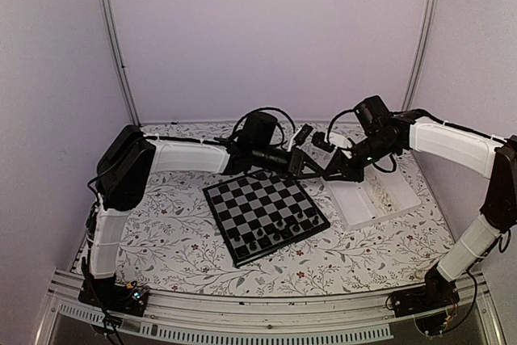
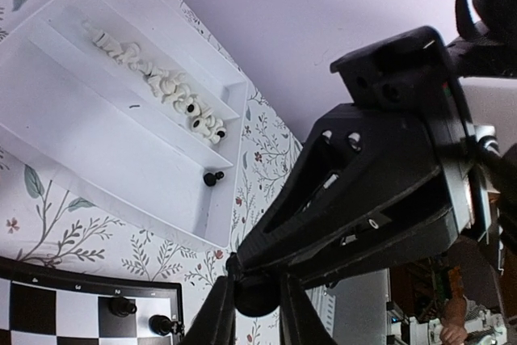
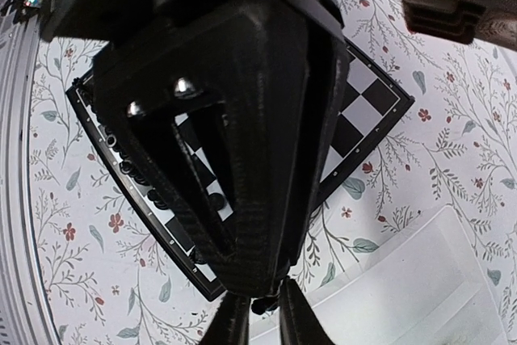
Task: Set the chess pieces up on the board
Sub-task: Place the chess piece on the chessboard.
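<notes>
Chess piece (image 2: pixel 255 295) sits clamped in both our left gripper (image 2: pixel 257 282) and right gripper (image 3: pixel 262 303); a mistimed release could drop it.

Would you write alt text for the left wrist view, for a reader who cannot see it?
The right gripper, black and bulky, fills the right side above a floral tablecloth. A white divided tray holds a row of cream-white pieces and one black piece; a board corner with two black pieces shows bottom left.
</notes>
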